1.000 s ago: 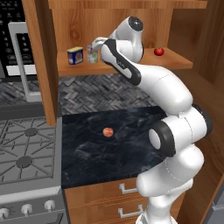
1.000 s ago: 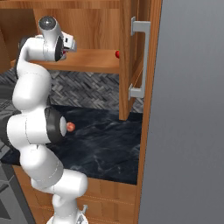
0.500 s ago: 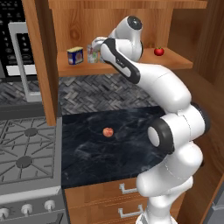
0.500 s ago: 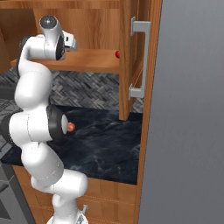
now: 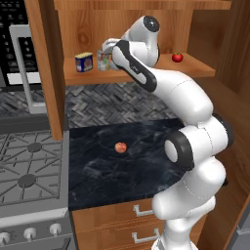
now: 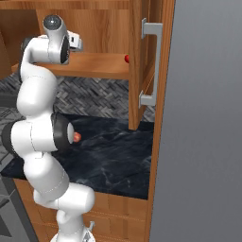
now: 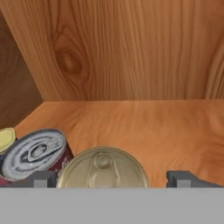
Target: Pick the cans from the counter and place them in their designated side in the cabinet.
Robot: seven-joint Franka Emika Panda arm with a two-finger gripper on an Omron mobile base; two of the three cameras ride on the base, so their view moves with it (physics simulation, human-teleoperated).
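The two-finger gripper (image 7: 111, 179) is still hanging wide around the gold-topped can (image 7: 103, 168) on the wooden cabinet shelf (image 7: 144, 127), its label hidden.

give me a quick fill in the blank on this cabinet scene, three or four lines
1. The two cans stand on the cabinet's plank ____.
2. The small red-orange fruit lies on the dark ____.
3. In the left base view, the blue-and-yellow tin stands to the ____ of the cans.
4. In the hand view, the claw has its tips on either side of the can with the ____-coloured top.

Missing words: shelf; counter; left; gold
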